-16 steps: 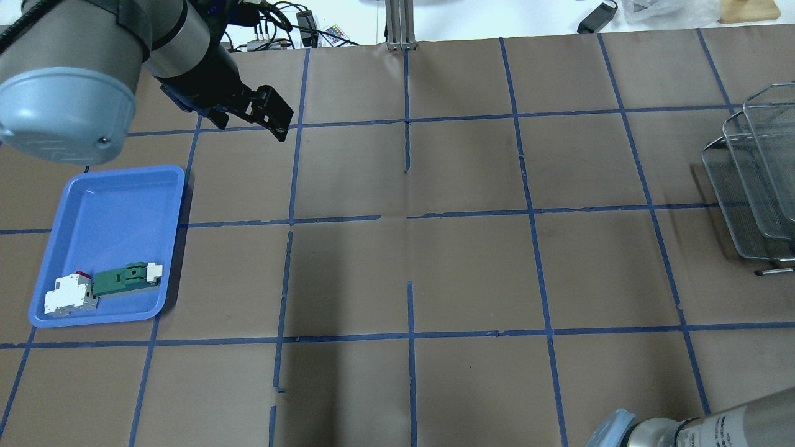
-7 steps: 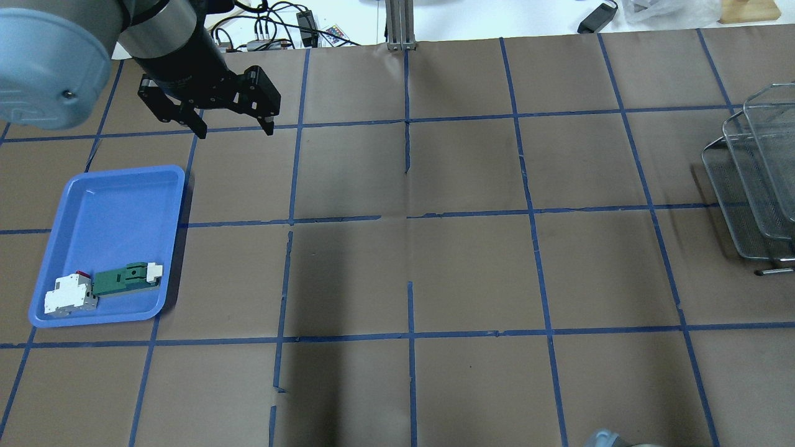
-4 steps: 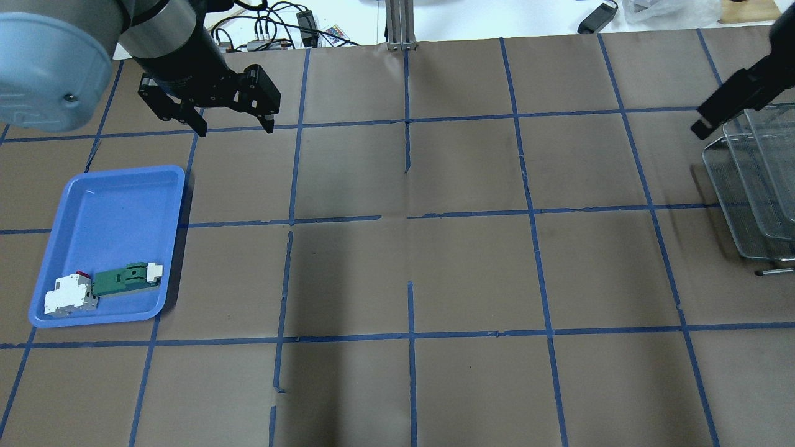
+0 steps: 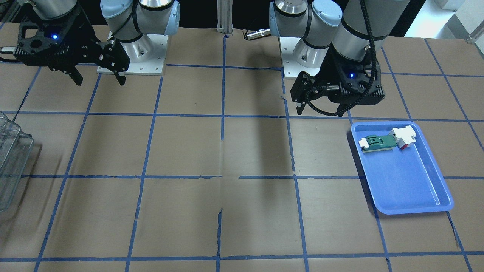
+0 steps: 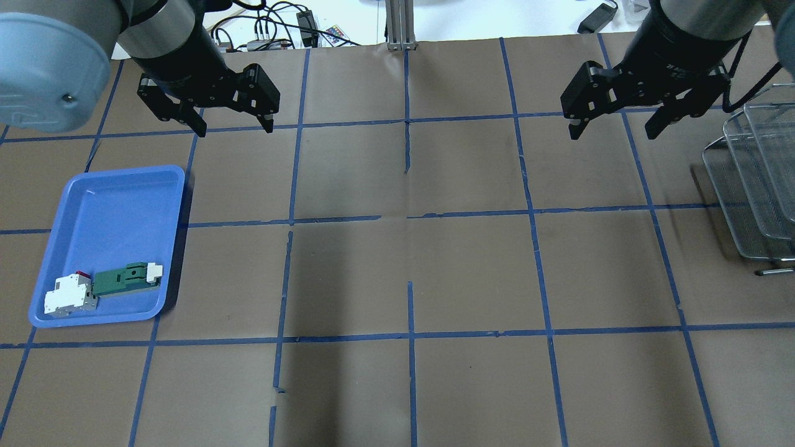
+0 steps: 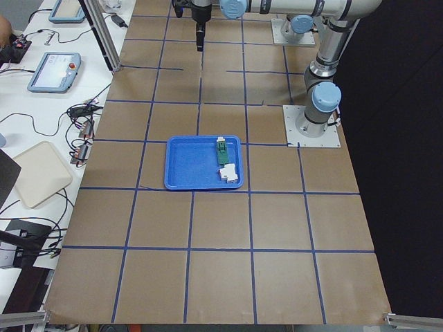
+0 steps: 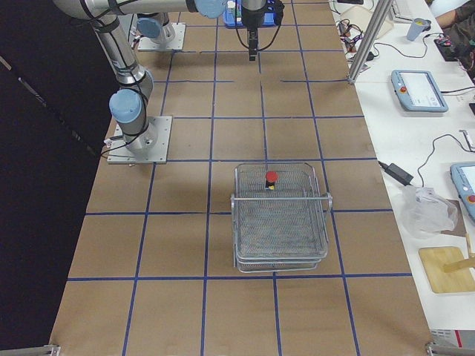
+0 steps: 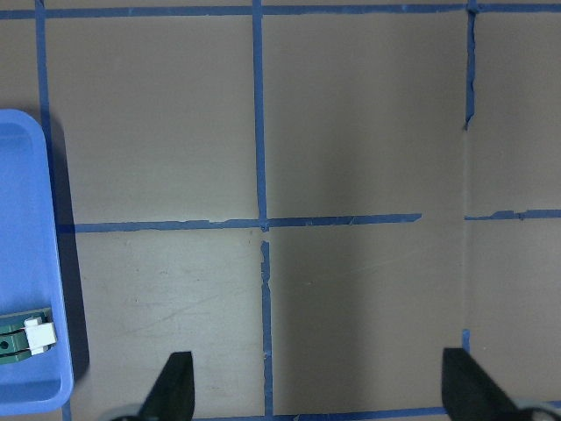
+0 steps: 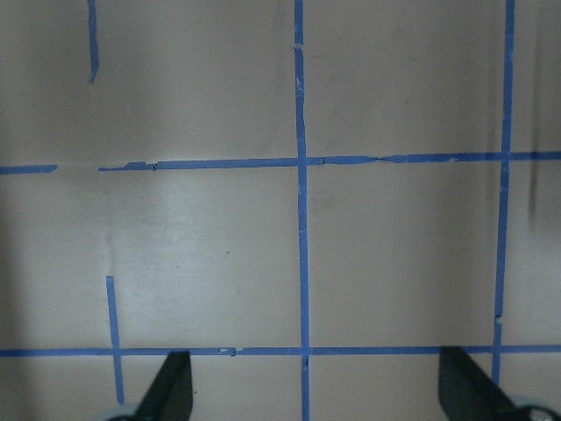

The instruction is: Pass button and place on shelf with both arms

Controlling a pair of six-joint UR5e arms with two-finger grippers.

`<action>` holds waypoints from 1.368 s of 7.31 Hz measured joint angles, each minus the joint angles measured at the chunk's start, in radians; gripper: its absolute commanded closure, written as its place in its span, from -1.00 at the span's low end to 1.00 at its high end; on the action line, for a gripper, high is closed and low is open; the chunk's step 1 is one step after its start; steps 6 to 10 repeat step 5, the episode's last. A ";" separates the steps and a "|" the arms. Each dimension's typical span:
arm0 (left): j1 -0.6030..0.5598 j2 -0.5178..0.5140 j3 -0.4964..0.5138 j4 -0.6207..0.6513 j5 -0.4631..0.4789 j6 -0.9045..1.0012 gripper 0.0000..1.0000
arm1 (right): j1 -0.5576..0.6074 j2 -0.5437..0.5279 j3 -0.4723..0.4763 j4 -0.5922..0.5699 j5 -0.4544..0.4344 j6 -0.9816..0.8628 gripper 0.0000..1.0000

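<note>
The button stands red cap up in the top tier of the wire-mesh shelf, near the end facing the table's middle; only the exterior right view shows it. The shelf also shows at the right edge of the overhead view and the left edge of the front view. My left gripper hangs open and empty above the table beyond the blue tray, also in the front view. My right gripper hangs open and empty beside the shelf, also in the front view.
A blue tray at the table's left holds a green-and-white flat part and a white block. Cables and devices lie past the table's far edge. Both wrist views show only taped brown tabletop between open fingers.
My right arm has swung from the near right corner into view at the far right, gripper open beside the shelf. My left gripper turned earlier and has since stayed still.
</note>
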 measured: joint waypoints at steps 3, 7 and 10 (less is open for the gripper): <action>0.000 0.003 0.001 -0.002 0.002 -0.003 -1.00 | 0.038 0.016 0.000 -0.024 -0.025 0.133 -1.00; 0.000 0.005 0.000 -0.003 0.001 -0.005 -1.00 | 0.043 0.029 0.000 -0.027 -0.076 0.112 -1.00; 0.000 0.005 0.000 -0.003 0.001 -0.005 -1.00 | 0.043 0.029 0.000 -0.027 -0.076 0.112 -1.00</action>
